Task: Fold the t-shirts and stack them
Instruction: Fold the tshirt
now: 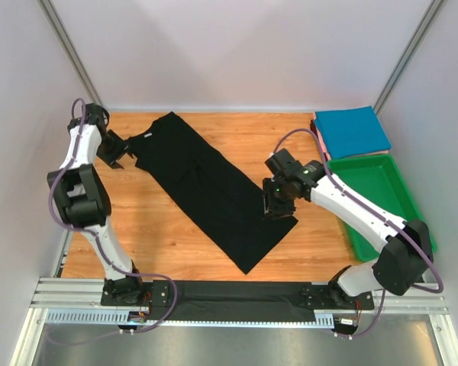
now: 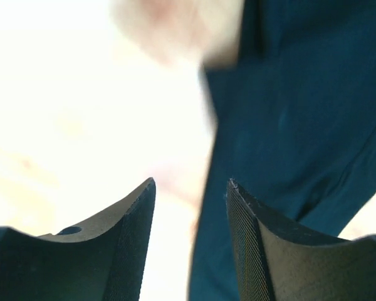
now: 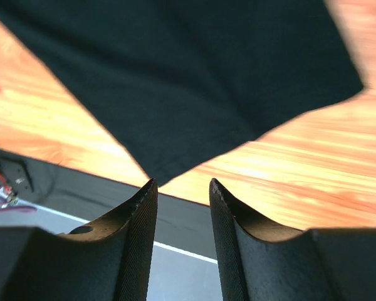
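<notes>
Black t-shirt (image 1: 206, 187): long strip lying diagonally from the table's (image 1: 160, 244) far-left corner toward mid near edge | left gripper (image 2: 191, 185), right gripper (image 3: 183, 183): jaws parted, holding nothing | I judge the cloth light, limp, soft; I'd pinch its end corners.

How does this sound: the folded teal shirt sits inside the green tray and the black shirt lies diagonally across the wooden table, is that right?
Not quite. The teal shirt is not inside the green tray; it lies folded just beyond the tray's far rim, as the top external view shows. The black shirt does lie diagonally across the wooden table.
</notes>
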Controlling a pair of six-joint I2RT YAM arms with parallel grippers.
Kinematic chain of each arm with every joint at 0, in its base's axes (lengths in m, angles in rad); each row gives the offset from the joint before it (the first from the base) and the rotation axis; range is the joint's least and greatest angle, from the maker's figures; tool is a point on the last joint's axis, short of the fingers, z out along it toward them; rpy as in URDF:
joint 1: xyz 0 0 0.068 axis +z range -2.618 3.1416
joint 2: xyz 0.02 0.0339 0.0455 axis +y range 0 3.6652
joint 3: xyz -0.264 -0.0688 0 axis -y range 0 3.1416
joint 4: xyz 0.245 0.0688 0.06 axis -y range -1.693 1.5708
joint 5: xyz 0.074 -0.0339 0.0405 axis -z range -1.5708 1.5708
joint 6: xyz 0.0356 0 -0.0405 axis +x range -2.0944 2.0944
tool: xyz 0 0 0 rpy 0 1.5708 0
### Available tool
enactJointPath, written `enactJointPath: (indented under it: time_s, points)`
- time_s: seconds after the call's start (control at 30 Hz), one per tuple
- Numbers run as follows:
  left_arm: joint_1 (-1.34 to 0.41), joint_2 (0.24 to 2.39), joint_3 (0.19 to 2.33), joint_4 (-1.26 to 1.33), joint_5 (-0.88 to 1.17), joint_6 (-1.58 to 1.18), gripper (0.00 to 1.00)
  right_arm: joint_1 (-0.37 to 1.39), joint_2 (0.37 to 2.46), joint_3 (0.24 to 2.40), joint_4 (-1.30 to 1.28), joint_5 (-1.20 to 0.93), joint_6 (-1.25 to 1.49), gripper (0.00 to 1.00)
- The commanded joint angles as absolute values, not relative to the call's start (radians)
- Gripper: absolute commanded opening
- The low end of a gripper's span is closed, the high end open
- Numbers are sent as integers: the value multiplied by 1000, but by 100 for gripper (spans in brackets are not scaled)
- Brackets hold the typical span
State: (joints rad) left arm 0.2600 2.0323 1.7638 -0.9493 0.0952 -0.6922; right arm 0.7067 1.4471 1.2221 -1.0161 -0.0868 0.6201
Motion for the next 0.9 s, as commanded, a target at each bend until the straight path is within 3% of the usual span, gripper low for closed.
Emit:
enactJointPath:
  time_s: [0.0,0.2,0.43,0.7,0.87]
  points:
    - [219,1759,1585,-977,-6,-670,57,629,1399,1180,-1069,-124,500,41]
    - [-62,1444,1264,-925,113,-790,56,513,1356,1135,-1048,-149,456,41]
    - [-544,1235,856,-674,157,-1231,56,362,1498,1221,-983,-256,387,40]
    - [-905,1368,848,-589,80,-1517,61,333,1539,1286,-993,-321,400,40]
    - [-991,1491,939,-600,60,-1595,62,334,1490,1201,-980,-291,411,40]
